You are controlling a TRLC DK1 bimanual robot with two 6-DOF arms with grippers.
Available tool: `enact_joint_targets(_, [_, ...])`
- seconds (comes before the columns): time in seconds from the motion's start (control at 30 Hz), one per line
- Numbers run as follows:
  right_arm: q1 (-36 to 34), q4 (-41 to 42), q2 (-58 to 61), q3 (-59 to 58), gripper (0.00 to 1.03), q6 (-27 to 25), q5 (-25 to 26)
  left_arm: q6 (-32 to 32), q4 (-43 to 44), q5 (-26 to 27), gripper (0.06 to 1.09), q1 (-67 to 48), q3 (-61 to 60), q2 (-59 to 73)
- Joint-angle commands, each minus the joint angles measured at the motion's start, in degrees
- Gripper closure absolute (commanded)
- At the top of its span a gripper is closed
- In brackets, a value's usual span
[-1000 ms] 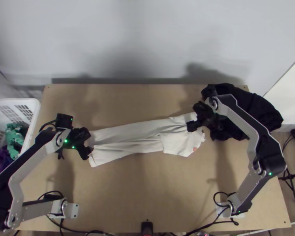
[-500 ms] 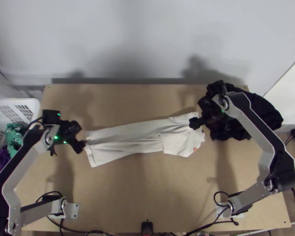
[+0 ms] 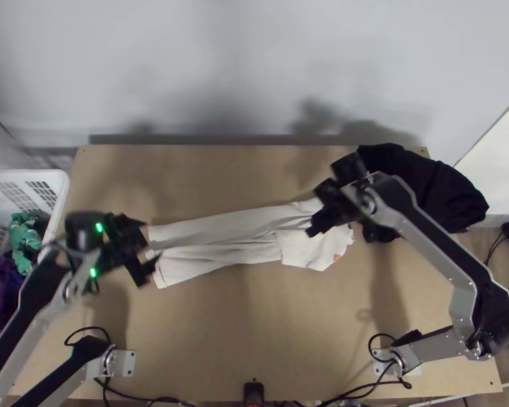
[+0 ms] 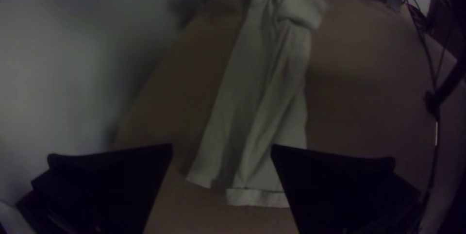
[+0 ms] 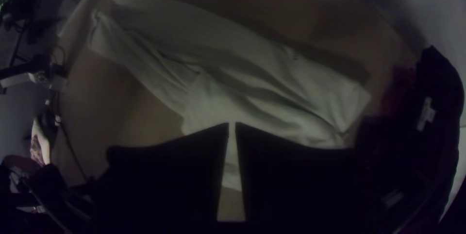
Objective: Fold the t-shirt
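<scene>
T-shirt (image 3: 234,234), pale, top view: laid across the middle of the wooden table (image 3: 254,339) as a long, narrow strip, seemingly folded lengthwise, with a short flap (image 3: 309,249) turned over at the end nearer the bunched dark cloth (image 3: 451,197). The left gripper (image 3: 149,249) is at the strip's opposite end; the right gripper (image 3: 312,231) is above the flap end. Judged from this layout, the lengthwise stage is largely done, and the shortening folds across the strip are still to be made

Left wrist view: the hem end (image 4: 257,197) lies flat on the table, its two long edges slightly uneven. The fingers (image 4: 340,178) stand wide apart, with no fabric pinched. The next move probably calls for lowering this gripper, closing it on all layers at the hem, and carrying that end toward the flap; taking only the upper layer would likely open the strip or skew the fold

Right wrist view: the right gripper's tips nearly meet, with only a slit between them and nothing evidently held. Wrinkled fabric lies beyond and beneath them. This gripper could steady the flap end during the fold, or would need to open before taking hold
</scene>
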Motion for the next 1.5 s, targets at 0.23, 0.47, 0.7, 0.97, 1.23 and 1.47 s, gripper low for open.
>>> enact_joint_targets(0.23, [10.64, 20.98, 6.27, -8.14, 1.00, 3.65, -2.14, 9.29, 1.74, -9.15, 0.10, -19.73, -14.61, -11.63])
enact_joint_targets(0.47, [10.82, 23.35, 10.40, -6.30, 1.00, 2.51, -2.23, 14.21, 6.93, -11.70, 0.10, -19.29, -21.47, -10.84])
enact_joint_targets(0.7, [10.20, 25.55, 13.48, -5.68, 1.00, 2.51, -2.23, 15.44, 9.74, -15.12, 0.10, -21.05, -23.84, -5.74])
enact_joint_targets(0.97, [10.02, 26.78, 14.97, -5.60, 1.00, 2.60, -2.31, 15.35, 17.91, -19.52, 0.10, -22.10, -24.46, 2.78])
enact_joint_targets(1.23, [7.83, 26.78, 13.83, -7.62, 1.00, 2.42, -3.28, 14.91, 23.89, -22.77, 0.10, -21.93, -25.07, 7.27])
enact_joint_targets(1.47, [7.65, 27.48, 13.74, -8.93, 1.00, 2.42, -3.90, 14.65, 26.09, -24.88, 0.10, -21.67, -25.86, 9.38])
